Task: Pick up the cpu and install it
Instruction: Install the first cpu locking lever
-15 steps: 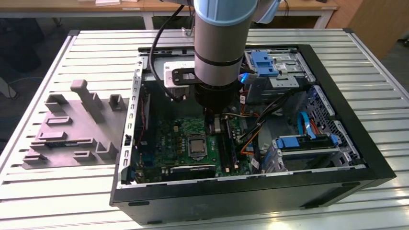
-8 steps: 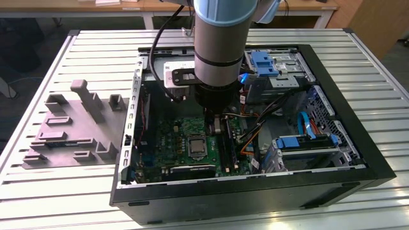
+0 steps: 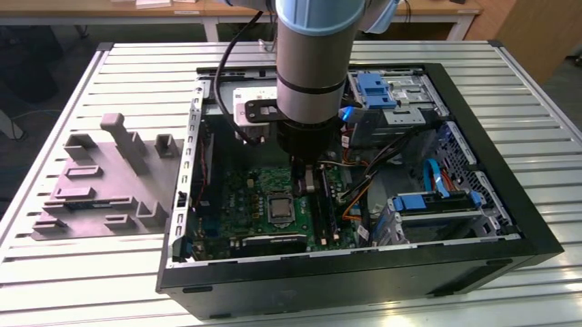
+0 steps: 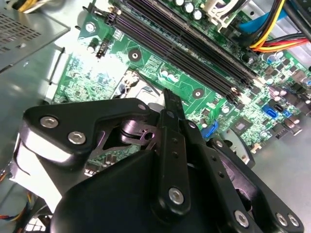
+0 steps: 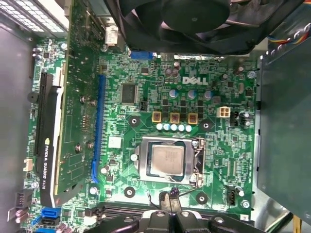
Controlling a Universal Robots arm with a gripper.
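Open computer case (image 3: 509, 225) lying on a slatted metal worktop (image 3: 546, 170), with the arm (image 3: 314, 75) reaching straight down into it above the green motherboard (image 3: 245, 197). The cpu (image 5: 166, 160), a square chip with a silvery top, sits inside the metal socket frame (image 5: 197, 162) near the middle of the motherboard; in the exterior view it appears as a small pale square (image 3: 279, 208) just below the arm's tip. In the first wrist view the pincer (image 5: 171, 206) hangs just beside the socket frame's edge, apart from the cpu, its two dark fingers (image 5: 165, 199) drawn close together with nothing between them. In the second wrist view the pincer body (image 4: 160, 184) covers the socket area, one slim finger (image 4: 171, 104) pointing toward the board beside the long memory slots (image 4: 194, 53). A black fan (image 5: 194, 22) borders the motherboard on one side, and an expansion card (image 5: 48, 141) stands in its slot along another. A grey fixture block (image 3: 105, 180) rests on the worktop outside the case, toward the exterior view's left edge.
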